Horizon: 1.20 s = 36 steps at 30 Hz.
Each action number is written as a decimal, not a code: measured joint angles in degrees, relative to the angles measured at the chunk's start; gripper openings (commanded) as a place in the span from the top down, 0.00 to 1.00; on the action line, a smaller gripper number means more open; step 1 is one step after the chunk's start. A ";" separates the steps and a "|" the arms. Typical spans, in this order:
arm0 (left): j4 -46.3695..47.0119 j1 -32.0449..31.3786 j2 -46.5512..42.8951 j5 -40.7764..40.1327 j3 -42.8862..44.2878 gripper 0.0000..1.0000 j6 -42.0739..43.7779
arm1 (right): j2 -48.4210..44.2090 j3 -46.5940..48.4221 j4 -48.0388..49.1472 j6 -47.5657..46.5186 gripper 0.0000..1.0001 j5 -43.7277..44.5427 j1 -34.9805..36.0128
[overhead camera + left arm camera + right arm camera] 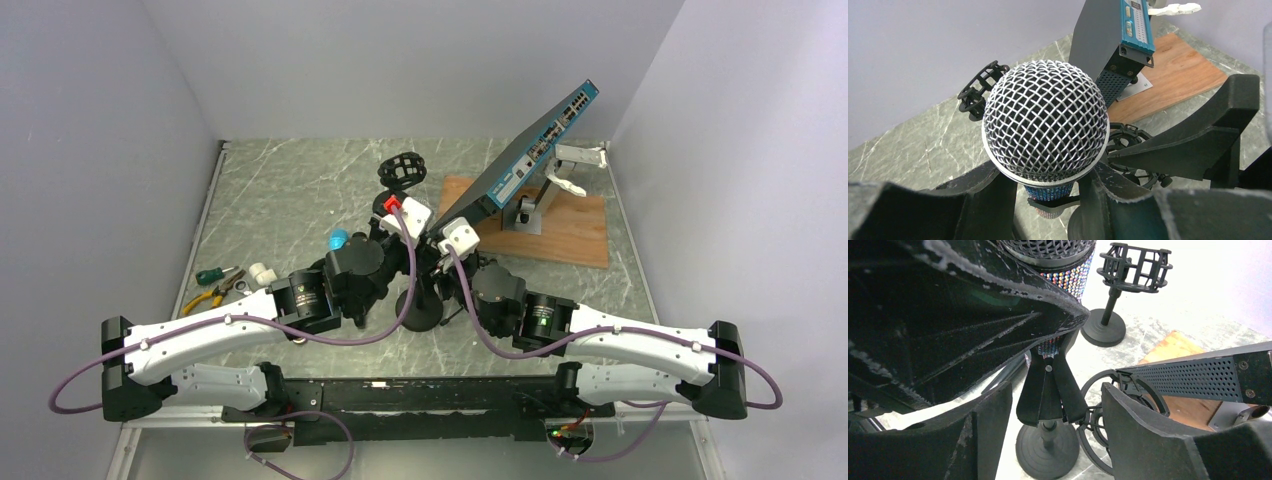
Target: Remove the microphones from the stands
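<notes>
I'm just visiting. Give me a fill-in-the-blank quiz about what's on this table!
The microphone has a head of silver ____. The tilted network switch stands over a ____ board. The far stand has a cradle that is ____.
Missing words: mesh; wooden; empty.

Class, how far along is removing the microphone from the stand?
Done: both grippers are in position. In hand: the left gripper pinches the silver mesh-headed microphone under its head; the right gripper sits open around the black stand clip. Left: lifting out the still-clipped microphone.
</notes>
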 measured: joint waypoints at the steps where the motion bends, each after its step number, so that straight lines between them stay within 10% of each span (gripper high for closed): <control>1: 0.00 0.00 0.00 -0.02 0.00 1.00 0.04 | 0.00 0.00 -0.11 -0.02 0.33 0.00 0.00; 8: 0.28 -0.04 0.00 -0.33 0.00 1.00 0.37 | 0.00 -0.20 -0.48 -0.24 1.00 -0.11 0.02; 22: 3.89 -0.35 -0.15 -1.88 -0.02 1.00 3.67 | -0.04 -0.50 0.02 0.07 1.00 0.11 0.02; 36: 26.23 2.27 -9.79 -9.64 -7.56 1.00 26.88 | -1.22 -1.66 0.85 0.02 1.00 0.09 0.00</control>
